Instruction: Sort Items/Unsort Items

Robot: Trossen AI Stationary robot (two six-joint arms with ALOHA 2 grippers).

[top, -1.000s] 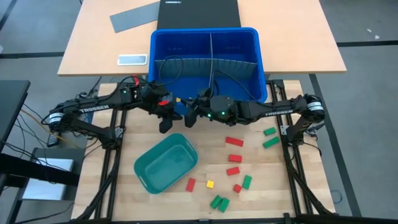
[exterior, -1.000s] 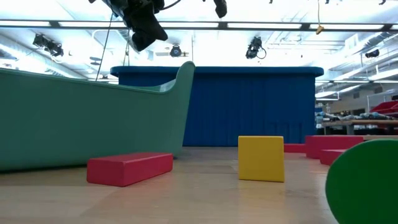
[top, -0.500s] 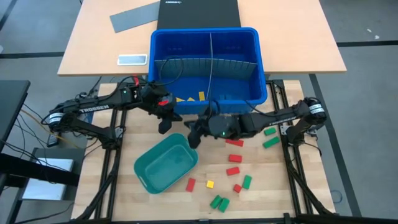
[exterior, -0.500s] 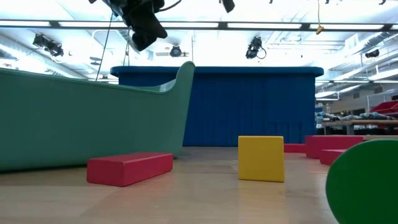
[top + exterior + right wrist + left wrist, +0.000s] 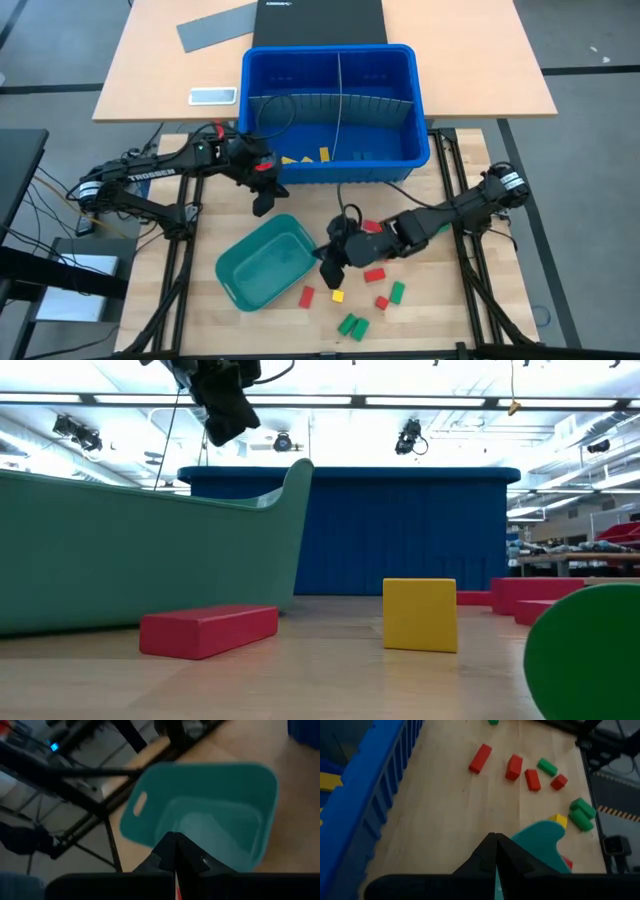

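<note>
Right gripper (image 5: 328, 272) hangs with fingers closed and empty, just right of the teal tray (image 5: 266, 263), above the loose blocks (image 5: 376, 275) scattered on the wooden table (image 5: 480, 300). Before descending, spread the fingers, centre them over the red block (image 5: 306, 296) near the tray, and align across its narrow sides. Left gripper (image 5: 262, 205), closed and empty, waits beside the blue bin (image 5: 330, 60).

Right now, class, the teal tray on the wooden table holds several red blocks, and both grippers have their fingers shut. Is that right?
Not quite. The teal tray holds nothing, as the high view shows; the red blocks lie on the table beside it. Left gripper and right gripper are indeed shut.
</note>
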